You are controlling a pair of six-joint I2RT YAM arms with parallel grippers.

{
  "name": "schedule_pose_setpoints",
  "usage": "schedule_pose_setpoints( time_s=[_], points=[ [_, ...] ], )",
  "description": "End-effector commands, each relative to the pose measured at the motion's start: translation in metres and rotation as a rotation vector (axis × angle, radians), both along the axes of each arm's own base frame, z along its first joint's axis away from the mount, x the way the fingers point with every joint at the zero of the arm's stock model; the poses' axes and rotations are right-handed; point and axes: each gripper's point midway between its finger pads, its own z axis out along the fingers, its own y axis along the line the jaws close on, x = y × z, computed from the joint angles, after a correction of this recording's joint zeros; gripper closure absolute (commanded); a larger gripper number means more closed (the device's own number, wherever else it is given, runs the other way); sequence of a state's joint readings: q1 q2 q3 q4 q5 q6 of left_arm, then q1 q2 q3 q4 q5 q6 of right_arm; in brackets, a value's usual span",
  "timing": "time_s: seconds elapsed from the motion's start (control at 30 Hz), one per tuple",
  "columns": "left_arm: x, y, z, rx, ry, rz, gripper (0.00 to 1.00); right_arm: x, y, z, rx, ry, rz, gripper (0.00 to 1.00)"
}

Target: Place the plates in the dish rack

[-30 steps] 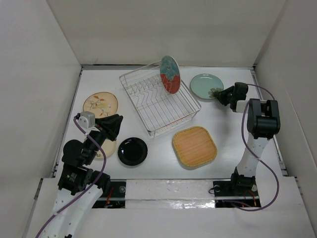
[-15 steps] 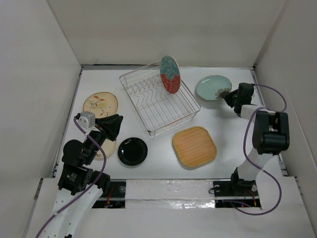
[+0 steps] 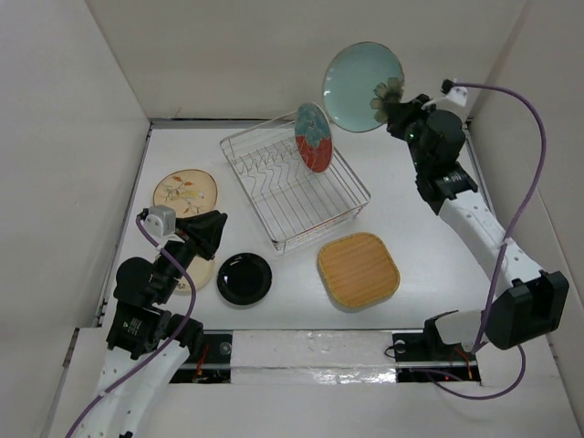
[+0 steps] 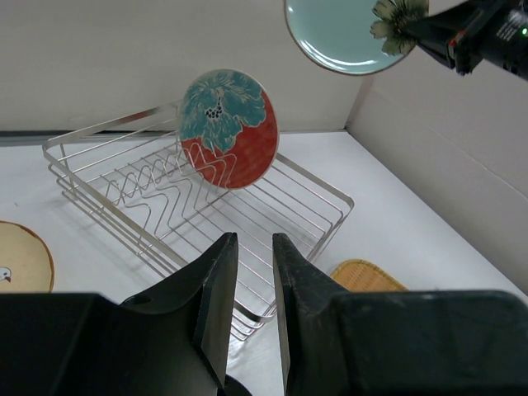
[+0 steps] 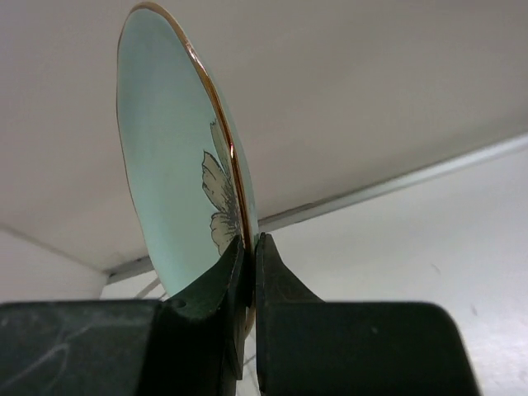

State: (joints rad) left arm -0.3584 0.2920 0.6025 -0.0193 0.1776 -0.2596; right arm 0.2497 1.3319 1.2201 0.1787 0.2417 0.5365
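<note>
Pale green plate (image 5: 165,165) between right fingers (image 5: 208,290)

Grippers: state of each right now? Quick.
Left gripper: open, narrow gap, holding nothing.
Right gripper: closed on the rim of the pale green plate, held edge-up in the air.

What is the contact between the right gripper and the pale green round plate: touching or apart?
Touching. The right wrist view shows the right gripper shut on the gold rim of the pale green round plate, no gap at either finger.
</note>
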Motion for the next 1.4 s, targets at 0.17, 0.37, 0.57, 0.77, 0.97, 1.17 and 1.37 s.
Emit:
schedule_pose_setpoints(
  time_s=[0.17, 0.37, 0.57, 0.77, 0.97, 1.17, 1.37],
  points=[
    [-0.007, -0.002, 0.018, -0.017, -0.072, -0.026, 0.79, 0.004, 0.100, 0.077, -0.293, -0.108, 0.091, 1.00],
    [-0.008, -0.001, 0.019, -0.018, -0.078, -0.022, 0.79, 0.024, 0.142, 0.067, -0.459, -0.016, 0.038, 1.00],
    [-0.008, -0.002, 0.019, -0.018, -0.074, -0.024, 0.78, 0.045, 0.158, 0.049, -0.556, 0.016, -0.029, 1.00],
    [-0.008, -0.002, 0.018, -0.016, -0.074, -0.024, 0.79, 0.060, 0.155, 0.031, -0.670, 0.034, -0.127, 1.00],
    [-0.006, -0.003, 0.017, -0.015, -0.066, -0.027, 0.79, 0.069, 0.163, 0.014, -0.716, 0.044, -0.147, 1.00],
    [-0.006, -0.003, 0.017, -0.015, -0.066, -0.027, 0.79, 0.079, 0.173, -0.009, -0.765, 0.065, -0.122, 1.00],
    [-0.006, -0.003, 0.017, -0.015, -0.066, -0.026, 0.79, 0.086, 0.176, -0.028, -0.805, 0.089, -0.123, 1.00]
  ],
)
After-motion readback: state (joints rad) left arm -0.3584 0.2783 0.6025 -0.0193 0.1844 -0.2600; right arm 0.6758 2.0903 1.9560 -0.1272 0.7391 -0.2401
